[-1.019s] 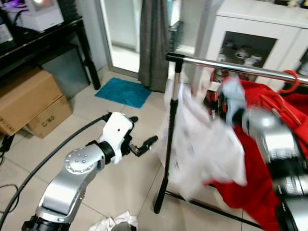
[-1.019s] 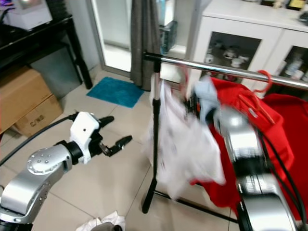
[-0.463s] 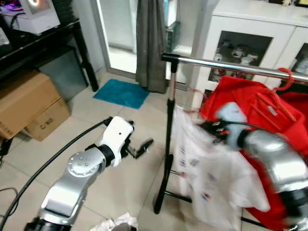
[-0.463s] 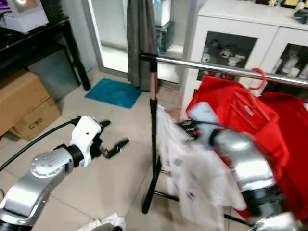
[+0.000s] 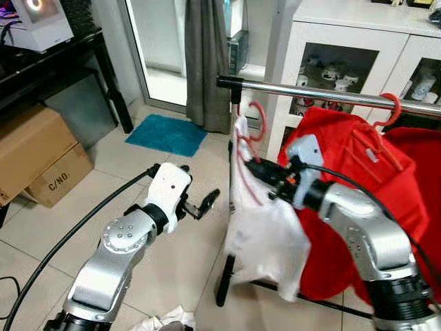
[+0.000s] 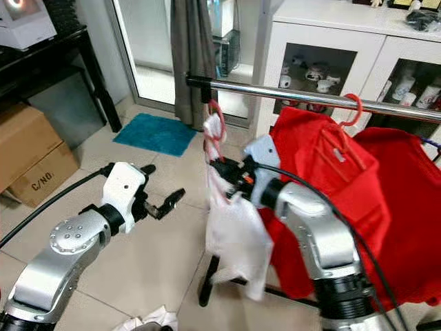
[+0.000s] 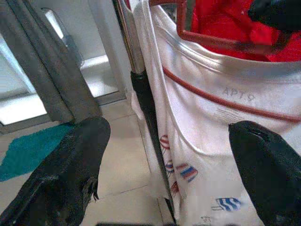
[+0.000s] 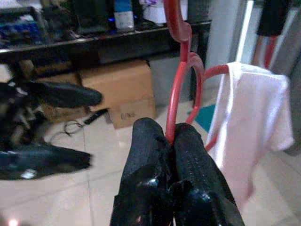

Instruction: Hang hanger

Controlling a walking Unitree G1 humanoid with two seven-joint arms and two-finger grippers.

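The right end effector (image 6: pixel 231 171) pinches the red plastic hanger (image 6: pixel 215 131) carrying a white T-shirt (image 6: pixel 234 231); next, hooking it onto the chrome rail (image 6: pixel 289 96). The left end effector (image 6: pixel 157 187) gapes empty.

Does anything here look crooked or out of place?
Yes. The white shirt hangs lopsided on its red hanger, bunched to one side while the right gripper pinches the hanger below the rail. Crumpled white cloth lies on the floor.
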